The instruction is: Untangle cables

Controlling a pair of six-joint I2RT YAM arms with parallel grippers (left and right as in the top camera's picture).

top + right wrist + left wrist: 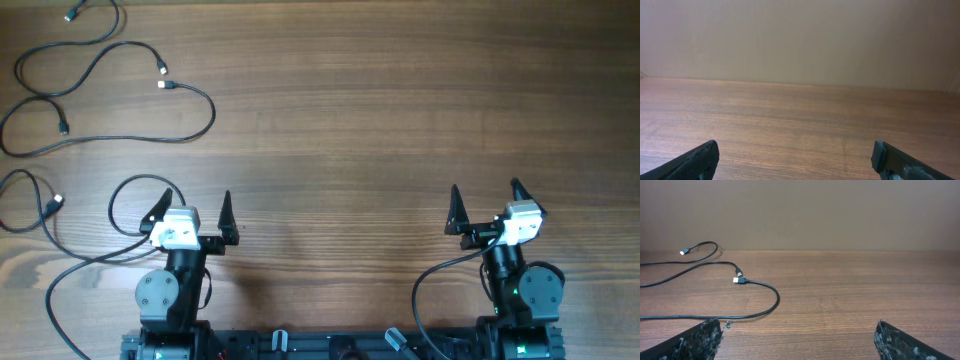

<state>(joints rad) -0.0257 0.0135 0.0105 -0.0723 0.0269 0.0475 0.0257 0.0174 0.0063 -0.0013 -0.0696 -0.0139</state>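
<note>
Cables [110, 90] sprawl loose over the tabletop's [380, 120] far-left corner, both grippers [193, 212] [485, 205] parked near, fingers apart, empty; risk: left one pinching crossed strands together, tightening loops.

Cables [100, 85] on the table's [380, 120] far-left corner

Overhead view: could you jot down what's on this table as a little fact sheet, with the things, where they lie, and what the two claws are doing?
surface: wooden table
cables: thin black cables lying as loose wavy strands at the far left
plug ends: several small tips showing, some silver-tipped
left gripper: open, empty, near the front edge
right gripper: open, empty, bare wood ahead of it
contact: neither gripper holds a cable
</note>
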